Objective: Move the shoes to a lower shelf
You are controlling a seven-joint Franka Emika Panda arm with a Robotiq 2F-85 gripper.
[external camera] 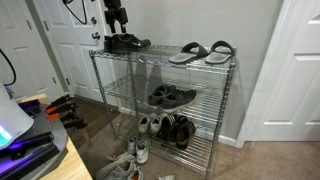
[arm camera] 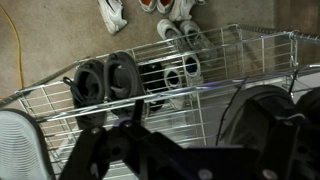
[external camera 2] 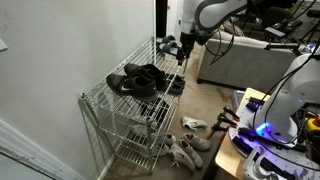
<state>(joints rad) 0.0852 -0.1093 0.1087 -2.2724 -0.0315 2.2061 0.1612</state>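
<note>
Presently, the gripper (external camera: pixel 115 20) is seen poised just above the shoes (external camera: pixel 127 43), which are set on the top tier (external camera: pixel 160 58) of the rack; its jaws are parted. The lower shelf (external camera: pixel 128 98) lies further beneath the gripper. Grey slide sandals (external camera: pixel 205 52) are placed off to its side. A Nike brand mark can be seen on the black shoes.
</note>
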